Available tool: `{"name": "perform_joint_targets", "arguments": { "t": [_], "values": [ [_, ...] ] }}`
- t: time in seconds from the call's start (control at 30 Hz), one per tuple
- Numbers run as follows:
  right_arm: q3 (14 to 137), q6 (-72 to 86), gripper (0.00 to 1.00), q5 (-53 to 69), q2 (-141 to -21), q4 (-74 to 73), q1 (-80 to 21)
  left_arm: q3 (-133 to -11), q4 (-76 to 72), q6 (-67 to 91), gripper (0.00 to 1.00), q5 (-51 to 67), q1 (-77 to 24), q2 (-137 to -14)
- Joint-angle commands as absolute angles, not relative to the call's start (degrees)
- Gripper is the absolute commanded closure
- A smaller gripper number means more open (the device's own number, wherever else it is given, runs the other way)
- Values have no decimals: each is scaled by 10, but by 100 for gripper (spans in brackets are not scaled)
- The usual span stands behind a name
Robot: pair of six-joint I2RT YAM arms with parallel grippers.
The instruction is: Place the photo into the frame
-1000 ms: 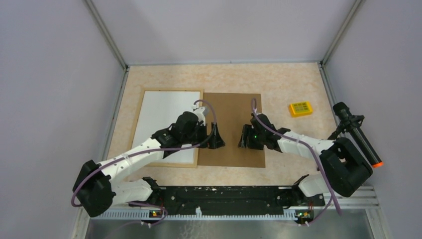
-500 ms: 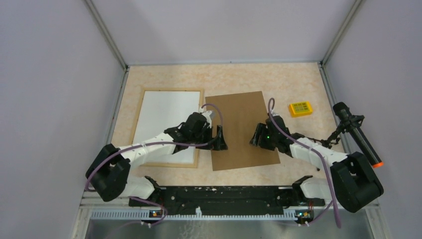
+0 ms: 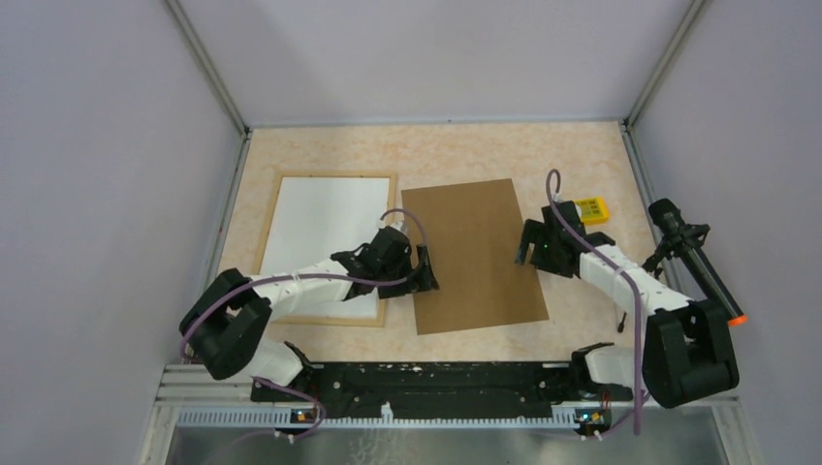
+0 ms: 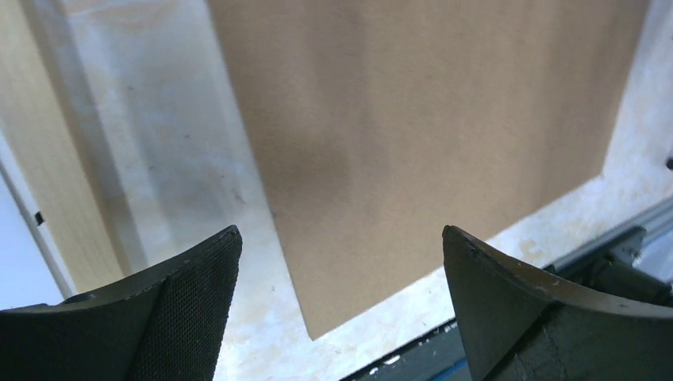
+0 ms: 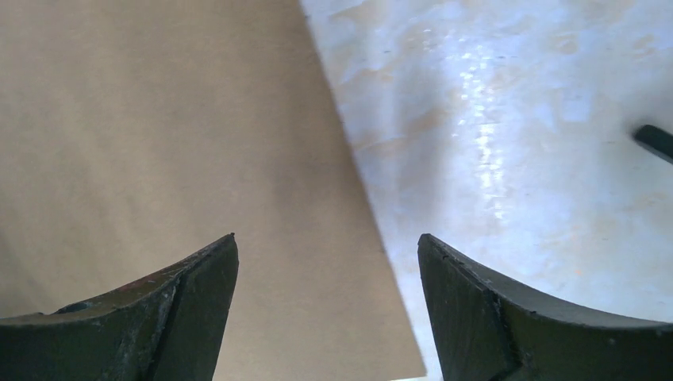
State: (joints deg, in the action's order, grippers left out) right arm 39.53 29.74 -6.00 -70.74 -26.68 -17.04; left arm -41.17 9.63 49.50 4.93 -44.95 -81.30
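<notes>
Top external view: the frame (image 3: 334, 177), thin light wood around a plain white panel (image 3: 320, 232), lies flat on the left half of the bench (image 3: 446, 150), and the left arm reaches across its near right corner. Just right of it, with a narrow strip of bare bench between, a plain brown board (image 3: 475, 242) lies flat, slightly skewed so that its near end sits farther to the right. The photo's printed face shows in none of the views, so where it lies cannot be told. The left claw (image 3: 425, 273) hangs at the board's left edge near the near corner. In the left wrist view the left claw (image 4: 341, 302) has its fingers spread wide with nothing between them, one over the bare strip by the frame's wooden rail (image 4: 48, 159), the other over the board (image 4: 428, 119), whose near left corner lies between them. The right claw (image 3: 529, 254) is at the board's right edge. In the right wrist view the right claw (image 5: 327, 305) is likewise gaping and grips nothing, the board's edge (image 5: 159, 119) running between its fingers. A small yellow box (image 3: 594, 209) sits behind the right arm, and a black cylinder with an orange tip (image 3: 700, 269) is at the right side.
</notes>
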Motion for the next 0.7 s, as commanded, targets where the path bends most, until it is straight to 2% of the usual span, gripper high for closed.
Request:
{"name": "perform_joint_targets", "arguments": {
  "t": [0.0,0.23,0.43,0.67],
  "values": [
    [437,254,18,-62,-743,-296,-136,-442,109,542,1,5,-451,-847],
    [492,201,21,-2,-831,-326,-134,-472,120,589,1,13,-451,-904],
    [533,163,21,-2,-893,-359,-135,-509,166,603,1,5,-451,-942],
    [538,142,19,64,-957,-346,-135,-537,201,615,1,6,-451,-976]
  ]
}}
